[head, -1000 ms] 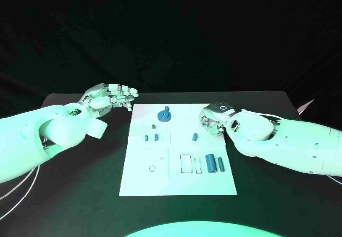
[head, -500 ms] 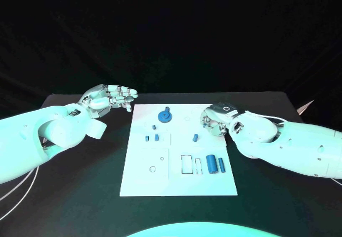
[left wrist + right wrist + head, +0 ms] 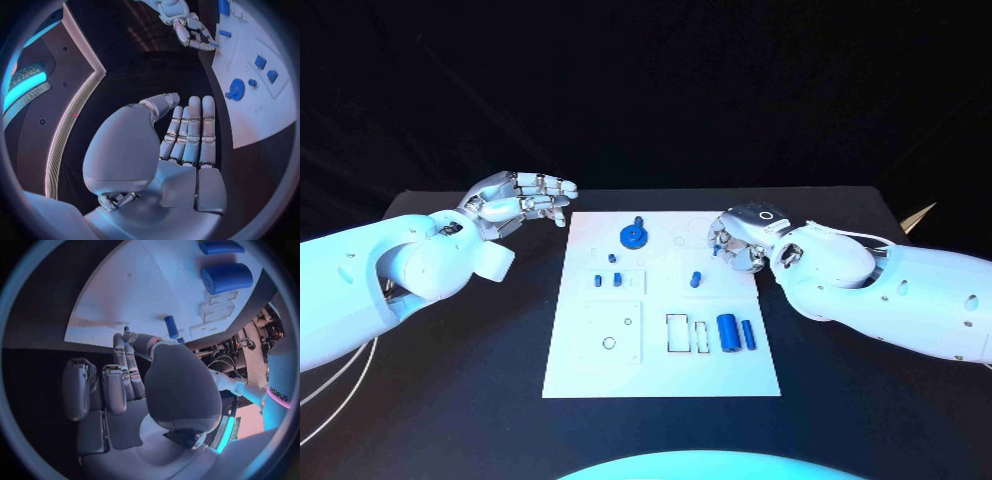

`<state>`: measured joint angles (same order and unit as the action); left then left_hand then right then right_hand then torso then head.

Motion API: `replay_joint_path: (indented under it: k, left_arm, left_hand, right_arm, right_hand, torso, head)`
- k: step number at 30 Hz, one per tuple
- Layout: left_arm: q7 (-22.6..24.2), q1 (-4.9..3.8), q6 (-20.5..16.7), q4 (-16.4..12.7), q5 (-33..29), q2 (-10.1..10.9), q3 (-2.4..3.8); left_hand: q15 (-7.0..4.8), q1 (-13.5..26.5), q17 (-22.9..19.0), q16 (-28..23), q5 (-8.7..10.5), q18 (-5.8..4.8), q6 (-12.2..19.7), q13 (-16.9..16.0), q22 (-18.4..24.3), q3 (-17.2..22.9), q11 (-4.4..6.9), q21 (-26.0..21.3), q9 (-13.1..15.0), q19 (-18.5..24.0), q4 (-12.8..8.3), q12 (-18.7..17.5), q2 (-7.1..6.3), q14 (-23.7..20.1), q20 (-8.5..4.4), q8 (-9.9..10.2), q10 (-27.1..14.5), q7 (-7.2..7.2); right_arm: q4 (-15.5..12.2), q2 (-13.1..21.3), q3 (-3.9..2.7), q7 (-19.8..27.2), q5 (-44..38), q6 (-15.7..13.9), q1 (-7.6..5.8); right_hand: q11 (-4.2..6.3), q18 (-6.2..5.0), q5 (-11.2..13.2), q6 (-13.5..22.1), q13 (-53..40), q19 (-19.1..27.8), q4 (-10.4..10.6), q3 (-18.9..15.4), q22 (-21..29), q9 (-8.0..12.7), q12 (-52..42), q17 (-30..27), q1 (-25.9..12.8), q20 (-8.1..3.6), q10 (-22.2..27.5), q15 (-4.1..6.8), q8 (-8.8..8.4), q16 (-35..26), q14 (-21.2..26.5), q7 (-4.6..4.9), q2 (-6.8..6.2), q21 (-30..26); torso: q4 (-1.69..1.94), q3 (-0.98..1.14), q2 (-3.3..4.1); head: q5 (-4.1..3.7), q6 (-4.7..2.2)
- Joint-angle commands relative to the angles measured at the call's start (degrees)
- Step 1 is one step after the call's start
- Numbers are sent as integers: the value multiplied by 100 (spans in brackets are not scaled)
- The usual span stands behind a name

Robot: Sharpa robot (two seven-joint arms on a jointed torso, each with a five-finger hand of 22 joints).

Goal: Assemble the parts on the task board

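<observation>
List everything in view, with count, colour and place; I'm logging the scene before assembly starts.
Table: one, black, under everything.
Task board: one, white, mid-table.
Gear: one, blue, board's far end.
Small parts: a few, blue, mid-board, left side.
Peg: one, blue, mid-board, right side.
Cylinder: one, blue, thick, board's near right.
Rod: one, blue, thin, right of the cylinder.
Left hand: silver, fingers curled, empty, off the board's far left corner.
Right hand: silver, over the board's far right edge; holding a small blue part.
</observation>
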<state>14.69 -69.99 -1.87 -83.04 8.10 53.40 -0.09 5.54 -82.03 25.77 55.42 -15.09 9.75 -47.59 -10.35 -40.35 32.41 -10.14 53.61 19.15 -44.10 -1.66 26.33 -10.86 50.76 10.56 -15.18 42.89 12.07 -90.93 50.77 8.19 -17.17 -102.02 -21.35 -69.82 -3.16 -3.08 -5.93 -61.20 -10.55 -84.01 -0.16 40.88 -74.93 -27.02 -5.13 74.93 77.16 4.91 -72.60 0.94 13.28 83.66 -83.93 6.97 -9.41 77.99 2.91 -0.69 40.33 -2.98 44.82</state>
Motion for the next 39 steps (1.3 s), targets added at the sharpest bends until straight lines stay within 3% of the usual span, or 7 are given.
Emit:
replay_joint_path:
  k: [1, 13, 19, 20, 28, 30, 39]
  left_arm:
    - [15, -2, 33, -3, 15, -8, 5]
    - [7, -1, 47, 2, 16, -41, 5]
    - [9, 2, 32, 8, 16, -64, 5]
    - [8, 3, 25, 10, 16, -71, 5]
    - [8, 4, -12, 22, 16, -142, 4]
    - [-1, 4, -39, 34, 16, -171, 4]
    - [3, 2, -163, 49, 16, -279, 4]
  left_hand:
    - [4, 15, -10, -7, -33, 77, 50, 6, 11, -8, 0, -26, -9, 20, -19, -10, 49, -28, 6, -25, -65, 129]
    - [6, 15, -11, -5, -33, 77, 59, 8, 12, -10, -3, -27, -9, 19, -21, -7, 50, -30, 8, -26, -77, 131]
    - [8, 17, -13, -4, -33, 77, 67, 9, 14, -14, -5, -29, -9, 19, -22, -3, 52, -31, 10, -28, -87, 134]
    - [8, 17, -13, -4, -33, 77, 67, 9, 14, -14, -5, -29, -9, 19, -22, -3, 52, -31, 10, -28, -87, 134]
    - [11, 22, -14, -1, -32, 77, 73, 10, 16, -19, -7, -31, -9, 18, -21, 3, 54, -32, 13, -31, -95, 136]
    - [11, 22, -14, -1, -32, 77, 73, 10, 16, -19, -7, -31, -9, 18, -21, 3, 54, -32, 13, -31, -95, 136]
    - [17, 33, -17, 0, -31, 75, 82, 10, 21, -31, -11, -41, -7, 27, -21, 18, 51, -42, 19, -39, -107, 140]
  right_arm:
    - [-143, 54, -9, -16, 61, -77, -44]
    - [-942, 68, -28, 30, 284, -101, -131]
    - [-1196, -133, -28, 77, 313, -101, -117]
    - [-1222, -184, -28, 86, 316, -96, -109]
    - [-1248, -575, -9, 152, 307, -61, 40]
    - [-1210, -709, 5, 167, 291, -50, 113]
    - [-999, -1053, 48, 178, 234, -12, 336]
  right_hand:
    - [6, 40, -36, -31, 0, -242, 2, 35, -702, -9, -1, 331, -15, -37, -57, 38, 41, 20, -382, 3, 71, 37]
    - [7, 40, -35, -33, 2, -242, -3, 36, -703, -13, 3, 327, -23, -38, -62, 40, 44, 19, -381, 2, 69, 37]
    - [7, 37, -37, -33, 3, -238, -7, 38, -694, -16, 7, 311, -28, -39, -65, 42, 46, 11, -378, 3, 68, 24]
    - [7, 37, -37, -33, 3, -238, -7, 38, -694, -16, 7, 311, -28, -39, -65, 42, 46, 11, -378, 3, 68, 24]
    - [7, 34, -39, -31, 5, -235, -10, 40, -687, -18, 10, 299, -31, -40, -65, 43, 46, 5, -376, 4, 68, 13]
    - [6, 33, -39, -30, 6, -233, -13, 41, -684, -18, 12, 294, -32, -41, -65, 43, 46, 3, -375, 5, 68, 8]
    - [6, 31, -41, -27, 8, -230, -18, 45, -678, -20, 17, 289, -34, -42, -64, 44, 45, 0, -373, 8, 69, -1]
  torso:
    - [1, 0, 0]
    - [12, -4, -8]
    - [14, -10, -6]
    - [12, -12, -9]
    - [7, -22, -13]
    - [8, -13, -9]
    - [7, -18, -1]
  head:
    - [-4, -4]
    - [107, -2]
    - [279, 14]
    - [343, 30]
    - [639, 107]
    - [701, 133]
    - [803, 220]
